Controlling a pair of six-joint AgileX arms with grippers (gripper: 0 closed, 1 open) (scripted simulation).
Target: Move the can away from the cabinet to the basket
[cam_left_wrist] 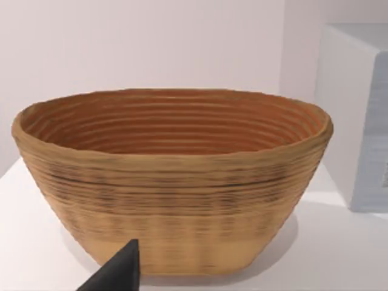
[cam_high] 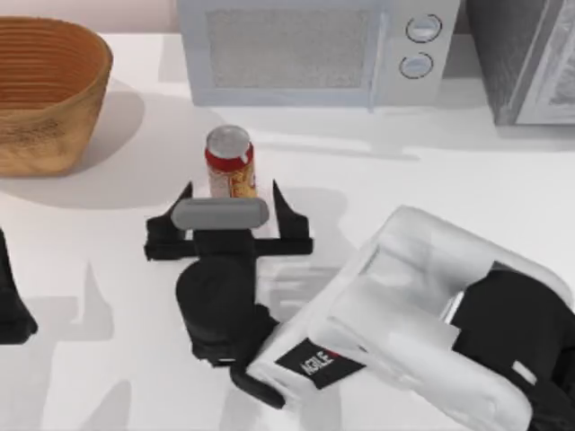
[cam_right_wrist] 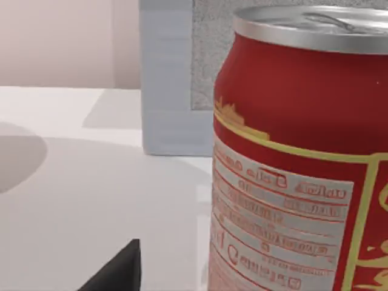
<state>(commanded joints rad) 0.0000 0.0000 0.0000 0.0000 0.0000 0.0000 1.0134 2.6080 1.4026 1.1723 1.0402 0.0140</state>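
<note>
Right pincer (cam_high: 231, 205) is lined up on the can (cam_high: 230, 162), fingers spread wide, one black tip on each side and neither one touching yet. The can stands upright on the white worktop (cam_high: 404, 180), centre-left of the top view, just in front of the microwave (cam_high: 314, 49). The cabinet (cam_high: 526, 58) sits in the upper right corner, well apart from it. The basket (cam_high: 45, 90) waits in the upper left corner, nothing in it as far as the left wrist view shows.

Here is where it could go sour. From above the fingertips seem level only with the near part of the can, so closing now might catch just its front curve and squirt it forward into the microwave door. Push in off-centre and one finger hits first, tipping or rolling that light can away. In the right wrist view the can (cam_right_wrist: 303, 151) looms very close, so there is little room left for correction.

Then the carry: the basket's thick rim (cam_left_wrist: 170, 154) stands tall, and a low transfer could clip it.

The left pincer (cam_high: 13, 305) is parked at the left edge; I cannot tell its grip state.
</note>
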